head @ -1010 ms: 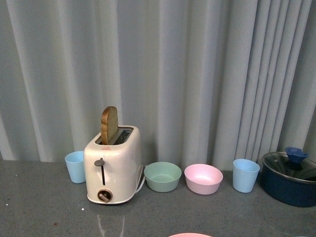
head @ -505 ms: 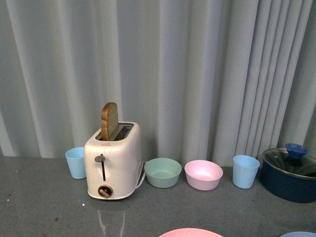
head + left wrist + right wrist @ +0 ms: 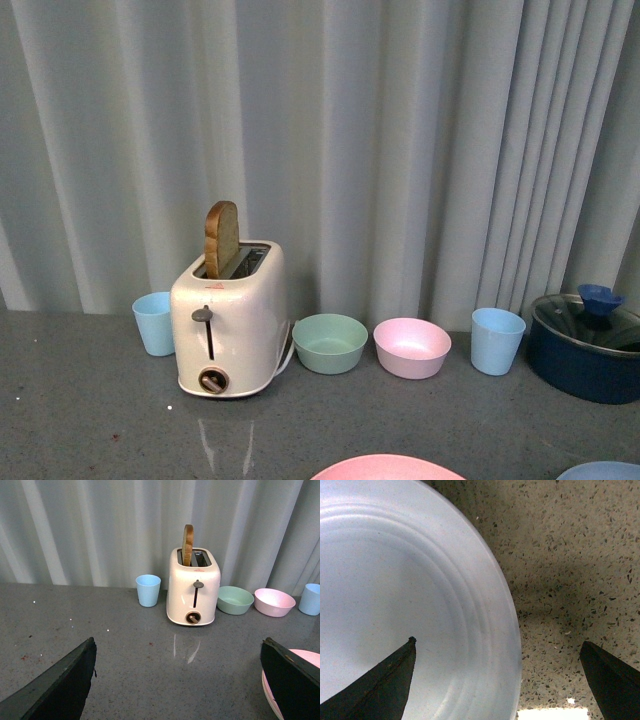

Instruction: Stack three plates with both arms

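Plates show only in part. In front of the cream-white plastic toaster [image 3: 228, 330] with its upright brown bread slice [image 3: 221, 238], and a little to its right, lies the round matte pink plate [image 3: 388, 468], cut off by the frame edge. Much farther right of the toaster sits the round light blue plate [image 3: 605, 470]. The left gripper [image 3: 177, 641] faces the toaster, fingers spread wide and holding nothing. The right gripper [image 3: 497, 642], fingers wide apart, straddles the light blue plate's rim. Whether it touches is unclear at this range.
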Robot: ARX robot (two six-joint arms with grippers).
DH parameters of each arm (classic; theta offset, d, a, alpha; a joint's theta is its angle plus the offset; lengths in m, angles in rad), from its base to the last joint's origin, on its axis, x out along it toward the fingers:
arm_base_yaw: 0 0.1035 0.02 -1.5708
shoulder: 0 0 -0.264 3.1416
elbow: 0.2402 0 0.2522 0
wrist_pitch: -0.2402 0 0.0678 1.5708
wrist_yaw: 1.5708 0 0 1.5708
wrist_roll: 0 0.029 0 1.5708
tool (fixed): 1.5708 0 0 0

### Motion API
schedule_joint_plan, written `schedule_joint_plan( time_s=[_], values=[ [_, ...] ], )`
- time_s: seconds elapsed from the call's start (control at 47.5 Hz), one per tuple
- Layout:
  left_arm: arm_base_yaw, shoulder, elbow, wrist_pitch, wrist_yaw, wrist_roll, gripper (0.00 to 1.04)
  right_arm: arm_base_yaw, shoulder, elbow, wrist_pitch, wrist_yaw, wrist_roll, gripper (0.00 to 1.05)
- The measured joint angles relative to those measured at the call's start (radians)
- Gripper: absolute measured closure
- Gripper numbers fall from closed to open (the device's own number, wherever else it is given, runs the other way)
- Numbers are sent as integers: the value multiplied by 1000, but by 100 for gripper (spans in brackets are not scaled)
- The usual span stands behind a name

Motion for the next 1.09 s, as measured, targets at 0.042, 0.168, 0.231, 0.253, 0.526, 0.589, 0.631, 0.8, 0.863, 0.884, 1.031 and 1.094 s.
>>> schedule_joint_plan(
  time_s=[0.042, 0.168, 0.231, 0.253, 0.526, 0.589, 0.631, 0.8, 0.863, 0.884, 1.031, 1.094],
  values=[
    [0, 0, 0, 0, 0, 0, 7, 0, 6, -9, 11, 0, 1, 7],
    [0, 0, 0, 0, 0, 0, 7, 0, 18, -27, 33, -1, 7, 7],
    [0, 0, 0, 0, 0, 0, 7, 0, 20, -33, 40, -1, 8, 13],
    [0, 0, 0, 0, 0, 0, 7, -1, 20, -35, 42, -1, 7, 17],
    [0, 0, 0, 0, 0, 0, 7, -13, 22, -45, 56, 1, 6, 54],
    [0, 0, 0, 0, 0, 0, 7, -20, 22, -46, 56, -1, 6, 67],
    [0, 0, 0, 0, 0, 0, 7, -24, 22, -47, 56, -1, 6, 74],
    [0, 0, 0, 0, 0, 0, 7, -39, 19, -48, 53, -20, 10, 100],
    [0, 0, 0, 0, 0, 0, 7, -45, 12, -48, 51, -33, 15, 102],
    [0, 0, 0, 0, 0, 0, 7, -49, 9, -48, 48, -38, 16, 102],
    [0, 0, 0, 0, 0, 0, 7, -73, -3, -50, 33, -45, 13, 102],
    [0, 0, 0, 0, 0, 0, 7, -84, -14, -53, 24, -51, 7, 102]
  ],
)
